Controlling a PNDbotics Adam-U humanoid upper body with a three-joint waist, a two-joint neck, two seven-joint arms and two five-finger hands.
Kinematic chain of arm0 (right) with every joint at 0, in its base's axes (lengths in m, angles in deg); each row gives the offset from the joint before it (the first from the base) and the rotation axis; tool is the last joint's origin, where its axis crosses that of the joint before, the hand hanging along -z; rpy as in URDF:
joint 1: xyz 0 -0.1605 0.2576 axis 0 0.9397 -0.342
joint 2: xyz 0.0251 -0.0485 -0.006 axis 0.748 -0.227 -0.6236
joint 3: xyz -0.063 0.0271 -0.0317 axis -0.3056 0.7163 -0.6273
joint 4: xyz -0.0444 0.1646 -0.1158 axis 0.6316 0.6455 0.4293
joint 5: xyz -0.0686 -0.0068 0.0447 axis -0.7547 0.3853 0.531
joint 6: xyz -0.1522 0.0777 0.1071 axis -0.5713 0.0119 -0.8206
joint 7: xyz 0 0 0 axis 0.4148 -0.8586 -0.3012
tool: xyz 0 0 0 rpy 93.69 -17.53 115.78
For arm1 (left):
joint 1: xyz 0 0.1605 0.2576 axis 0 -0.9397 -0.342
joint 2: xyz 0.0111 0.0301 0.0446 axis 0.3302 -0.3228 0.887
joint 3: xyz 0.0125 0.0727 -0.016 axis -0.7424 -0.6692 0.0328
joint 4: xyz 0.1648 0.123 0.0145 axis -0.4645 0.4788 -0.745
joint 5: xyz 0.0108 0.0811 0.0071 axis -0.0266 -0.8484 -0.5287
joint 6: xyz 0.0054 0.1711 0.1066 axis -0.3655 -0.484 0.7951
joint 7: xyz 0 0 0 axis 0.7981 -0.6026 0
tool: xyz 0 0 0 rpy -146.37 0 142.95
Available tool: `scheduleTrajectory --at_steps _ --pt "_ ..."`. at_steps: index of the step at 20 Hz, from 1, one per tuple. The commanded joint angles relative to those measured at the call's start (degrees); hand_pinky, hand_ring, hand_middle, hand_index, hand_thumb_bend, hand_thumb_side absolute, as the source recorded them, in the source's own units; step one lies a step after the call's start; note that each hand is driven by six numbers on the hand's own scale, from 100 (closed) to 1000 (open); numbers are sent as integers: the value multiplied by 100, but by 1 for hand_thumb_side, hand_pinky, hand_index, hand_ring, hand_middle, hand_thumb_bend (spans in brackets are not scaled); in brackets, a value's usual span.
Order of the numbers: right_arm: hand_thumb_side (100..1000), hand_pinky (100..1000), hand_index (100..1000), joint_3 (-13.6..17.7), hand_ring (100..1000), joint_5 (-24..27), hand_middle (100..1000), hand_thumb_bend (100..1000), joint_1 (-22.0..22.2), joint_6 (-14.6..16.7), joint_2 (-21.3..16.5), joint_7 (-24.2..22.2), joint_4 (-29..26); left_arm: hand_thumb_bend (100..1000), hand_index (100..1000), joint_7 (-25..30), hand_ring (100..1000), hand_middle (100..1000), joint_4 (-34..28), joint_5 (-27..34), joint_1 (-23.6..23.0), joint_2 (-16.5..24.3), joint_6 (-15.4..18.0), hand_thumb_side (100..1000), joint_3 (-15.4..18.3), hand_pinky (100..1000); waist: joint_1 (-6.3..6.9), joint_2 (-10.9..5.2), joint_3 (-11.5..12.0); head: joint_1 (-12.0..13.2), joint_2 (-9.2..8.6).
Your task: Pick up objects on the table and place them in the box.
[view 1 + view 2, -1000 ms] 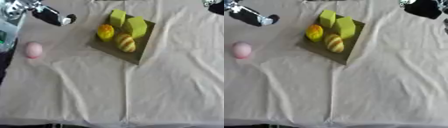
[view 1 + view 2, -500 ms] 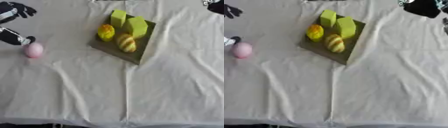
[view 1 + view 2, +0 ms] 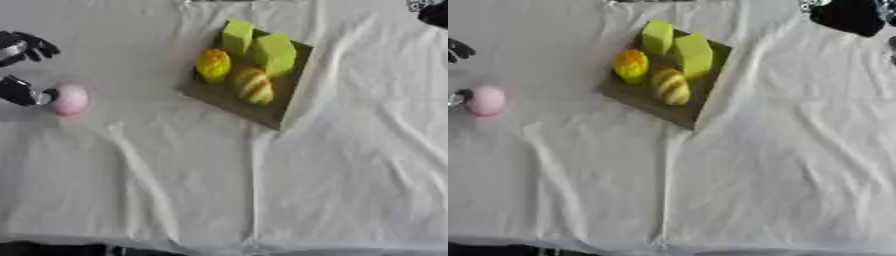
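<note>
One ball left, and it could roll

Nearest is bare cloth (image 3: 262, 190) over the table. Midway, at the left edge, the left hand (image 3: 21, 70) is spread wide beside the pink ball (image 3: 70, 99), a lower finger touching or nearly touching it, nothing held. I'd worry a nudge sends it off the edge. Farther, the box (image 3: 262, 107) holds four pieces. Right hand (image 3: 849, 15) sits top right; fingers unclear.

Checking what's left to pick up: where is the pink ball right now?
The pink ball lies on the cloth near the left edge, beside the left hand and well left of the box.
</note>
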Motion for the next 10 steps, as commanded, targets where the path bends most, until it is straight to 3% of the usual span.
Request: scheduleTrajectory --at_steps 1,5,10 --pt "326 968 872 84 979 -17 817 100 -58 1 -141 -9 -13 309 870 -24 798 772 98 139 133 16 10 276 9 835 30 -923 -15 5 22" --pt "339 969 872 76 980 -17 817 100 -56 1 -128 -28 9 327 832 111 792 757 196 51 171 -41 -19 296 -30 829 36 -915 -16 23 22" --pt "340 970 872 72 980 -7 817 100 -69 10 -117 -38 18 313 727 426 761 717 256 -132 179 -64 0 204 -72 802 38 -911 -17 27 22"
